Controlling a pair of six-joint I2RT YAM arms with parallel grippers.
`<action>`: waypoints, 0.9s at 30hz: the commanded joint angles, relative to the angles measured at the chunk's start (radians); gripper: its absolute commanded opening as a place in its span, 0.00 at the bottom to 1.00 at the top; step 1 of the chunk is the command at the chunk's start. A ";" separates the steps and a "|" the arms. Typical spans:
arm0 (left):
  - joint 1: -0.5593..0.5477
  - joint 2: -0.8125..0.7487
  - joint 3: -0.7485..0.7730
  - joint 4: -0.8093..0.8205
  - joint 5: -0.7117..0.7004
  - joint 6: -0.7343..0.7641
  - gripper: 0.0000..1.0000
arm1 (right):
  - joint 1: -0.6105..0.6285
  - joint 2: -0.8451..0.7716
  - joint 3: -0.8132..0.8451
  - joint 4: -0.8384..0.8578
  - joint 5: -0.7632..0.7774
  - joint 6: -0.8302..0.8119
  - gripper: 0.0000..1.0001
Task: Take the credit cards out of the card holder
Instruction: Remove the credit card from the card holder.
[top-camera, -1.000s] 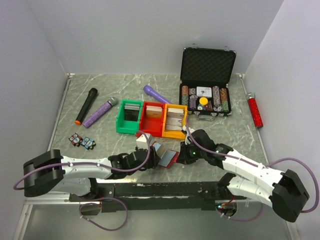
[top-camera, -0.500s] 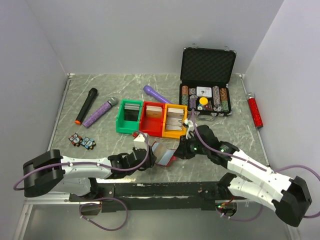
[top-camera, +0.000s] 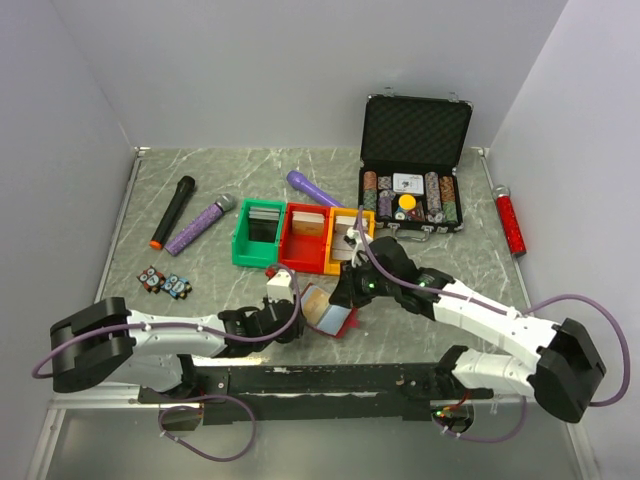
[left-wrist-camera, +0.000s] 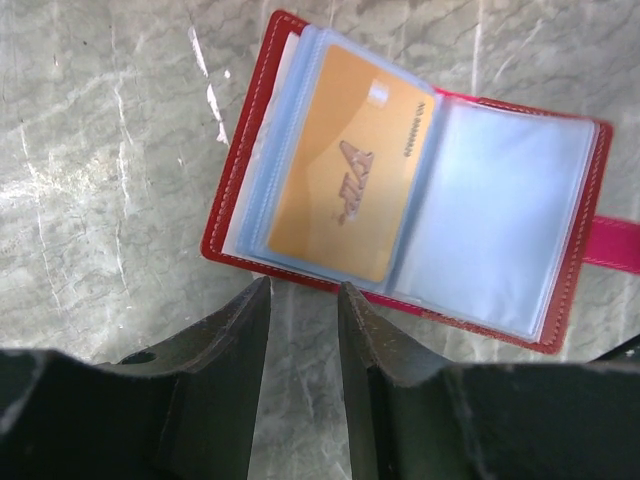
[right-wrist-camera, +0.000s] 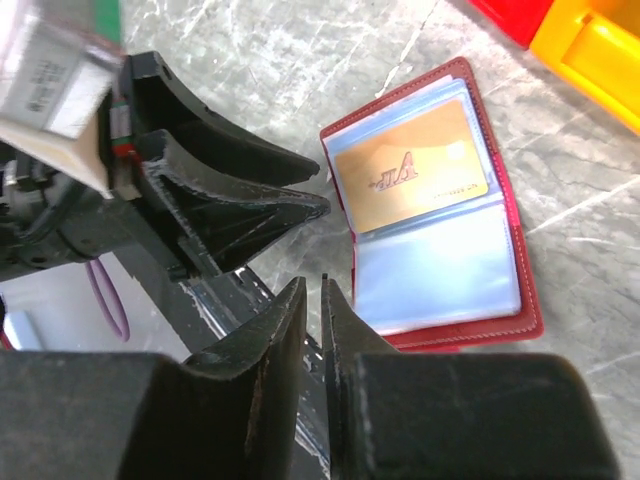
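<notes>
Dark-red folding card holder (left-wrist-camera: 410, 190): lying open on the grey marbled desk (left-wrist-camera: 100, 150), near its front edge. Orange card (left-wrist-camera: 345, 165): in a pale-blue sleeve, not yet extracted. Left pincer (left-wrist-camera: 303, 290): parted, empty, just beside the holder. Right pincer (right-wrist-camera: 313, 285): narrowly parted, empty.

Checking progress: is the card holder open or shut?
Open: the card holder lies spread flat, an orange card showing in one sleeve.

In the top view, the left gripper (left-wrist-camera: 303, 290) crowds the 9 o'clock edge of the open card holder (left-wrist-camera: 400, 190). The right gripper (right-wrist-camera: 313, 290) hangs at 1 o'clock. The green bin (top-camera: 252, 256), red bin (top-camera: 303, 256) and yellow bin (top-camera: 345, 266) wall off 12 o'clock. Bare table (top-camera: 395, 338) lies at 4 o'clock, under the right arm (top-camera: 470, 315).
</notes>
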 joint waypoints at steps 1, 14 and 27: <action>0.001 0.028 0.012 0.030 -0.003 0.016 0.39 | 0.009 -0.074 0.013 -0.044 0.051 -0.017 0.22; 0.016 -0.093 0.018 0.136 -0.023 0.142 0.43 | 0.009 -0.018 -0.034 0.066 0.008 0.043 0.39; 0.087 -0.323 -0.138 0.064 0.014 0.001 0.42 | 0.031 0.295 0.030 0.121 0.126 0.001 0.59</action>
